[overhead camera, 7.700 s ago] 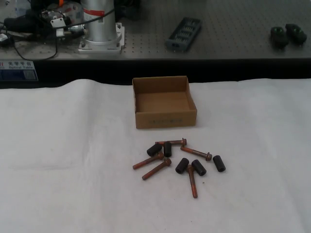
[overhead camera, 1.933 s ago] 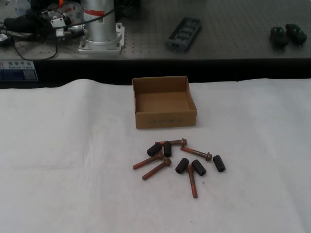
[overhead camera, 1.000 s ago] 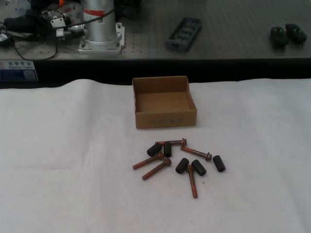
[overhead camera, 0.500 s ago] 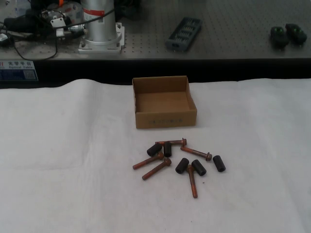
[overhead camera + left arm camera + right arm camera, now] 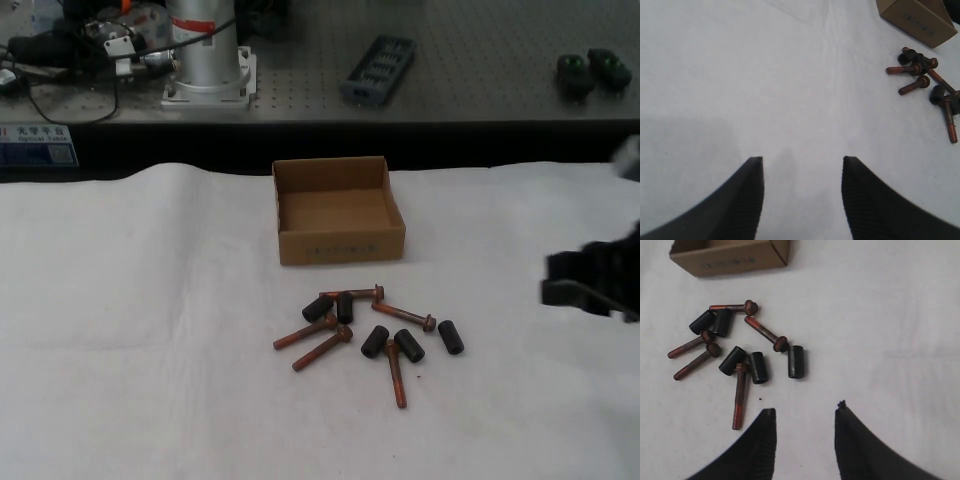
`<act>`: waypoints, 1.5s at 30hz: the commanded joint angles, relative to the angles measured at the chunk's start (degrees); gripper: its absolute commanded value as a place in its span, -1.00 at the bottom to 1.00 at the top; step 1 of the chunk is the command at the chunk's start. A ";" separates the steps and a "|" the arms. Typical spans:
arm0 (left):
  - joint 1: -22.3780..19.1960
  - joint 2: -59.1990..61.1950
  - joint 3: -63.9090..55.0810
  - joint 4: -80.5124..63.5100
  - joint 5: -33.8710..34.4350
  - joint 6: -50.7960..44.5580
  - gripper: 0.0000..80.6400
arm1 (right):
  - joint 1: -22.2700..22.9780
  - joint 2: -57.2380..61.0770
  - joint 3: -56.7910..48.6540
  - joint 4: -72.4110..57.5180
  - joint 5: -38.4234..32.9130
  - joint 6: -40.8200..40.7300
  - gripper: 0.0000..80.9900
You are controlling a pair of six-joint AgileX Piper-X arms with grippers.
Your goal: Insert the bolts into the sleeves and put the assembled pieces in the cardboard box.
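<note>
Table: covered with a white cloth, with wide bare stretches to either side of the parts and in front of them.

Cardboard box: one, open-topped, standing toward the far edge of the cloth. Its inside shows bare. It is cut off at the frame edge in both wrist views.

Bolts: five, rust-coloured, lying loose in a cluster just in front of the box and apart from it.

Sleeves: five, black, lying on their sides among the bolts. Several touch bolts, and one bolt head is tucked between two sleeves. No bolt sits inside a sleeve.

Left gripper: fingers partly open, holding nothing, over bare cloth well apart from the cluster.

Right gripper: fingers parted, holding nothing, above bare cloth to the right of the cluster, with the nearest sleeve well away from the tips.

Arm: dark, blurred and cut off by the right edge of the high view. It is the right arm.
</note>
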 commanded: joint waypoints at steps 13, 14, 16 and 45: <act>0.12 0.00 0.02 3.37 -1.45 -0.75 -0.11 | 8.40 19.39 -16.62 9.97 5.63 -5.36 -0.27; 0.12 0.00 0.02 3.37 -1.45 -0.75 -0.11 | 8.61 20.26 -17.29 10.70 6.13 -5.35 -0.27; 0.12 0.00 0.02 3.37 -1.45 -0.75 -0.11 | 8.73 22.18 -17.99 12.12 7.50 -5.35 -0.27; 0.12 0.00 0.02 3.37 -1.45 -0.75 -0.11 | 8.73 28.24 -18.05 6.33 9.66 -5.35 -0.27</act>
